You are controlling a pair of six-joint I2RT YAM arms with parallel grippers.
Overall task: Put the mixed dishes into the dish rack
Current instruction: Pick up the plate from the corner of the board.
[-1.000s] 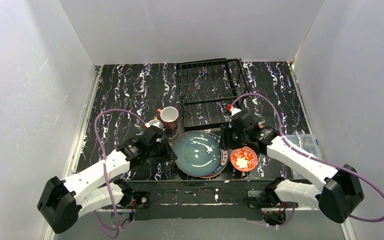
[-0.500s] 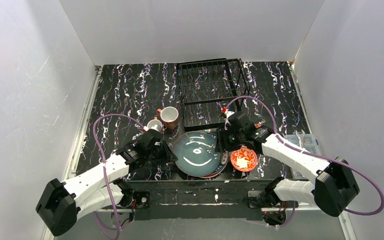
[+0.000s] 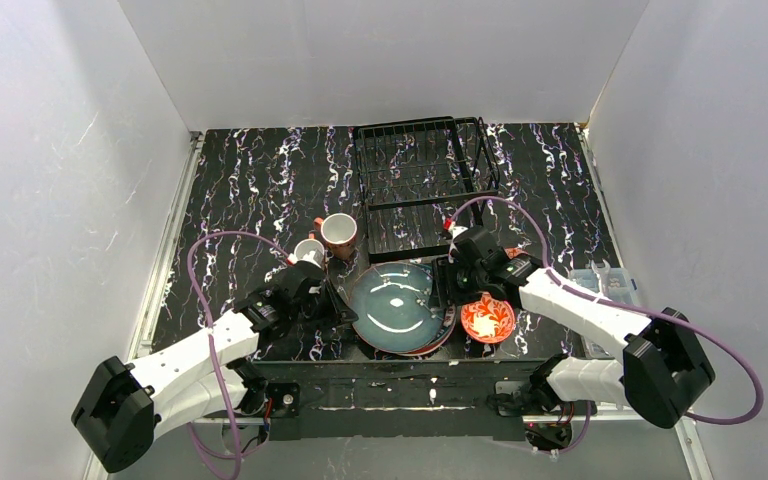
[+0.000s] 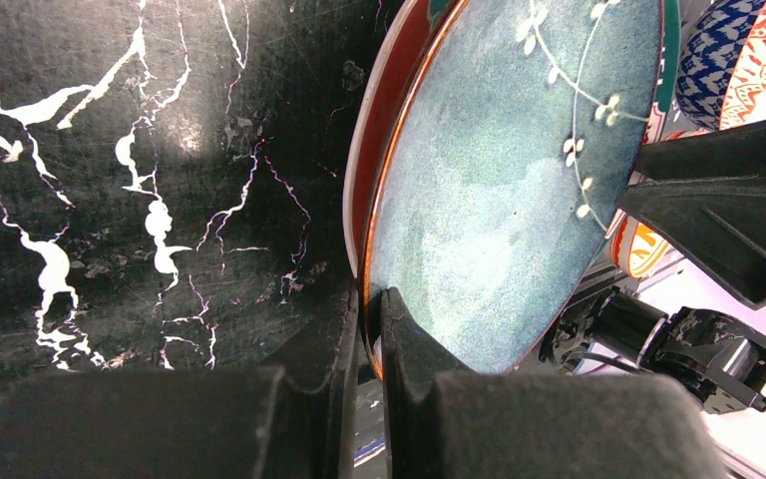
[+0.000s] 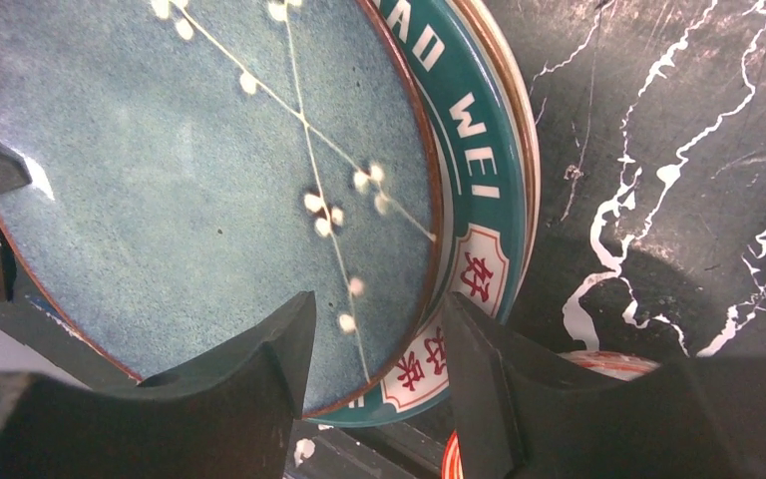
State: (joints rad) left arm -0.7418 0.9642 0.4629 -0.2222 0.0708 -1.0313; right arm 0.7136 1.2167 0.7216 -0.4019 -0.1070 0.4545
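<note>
A dark teal plate (image 3: 397, 303) tops a stack of plates near the front edge. My left gripper (image 3: 340, 305) is shut on its left rim; the left wrist view shows the fingers (image 4: 399, 339) pinching that rim of the plate (image 4: 499, 200) just above a red plate (image 4: 364, 190). My right gripper (image 3: 444, 288) is open and straddles the right rim. In the right wrist view its gripper (image 5: 374, 359) has one finger over the teal plate (image 5: 190, 190) and one beside a green-rimmed plate (image 5: 479, 170). The dish rack (image 3: 420, 185) stands behind.
Two terracotta mugs (image 3: 338, 232) (image 3: 308, 250) stand left of the rack, just behind my left gripper. A small red-patterned bowl (image 3: 487, 318) sits right of the plate stack, under my right arm. A clear plastic box (image 3: 610, 285) lies at the right edge.
My right gripper has moved down onto the teal plate's right rim and opened a little wider. The left gripper keeps its grip and has barely shifted.
</note>
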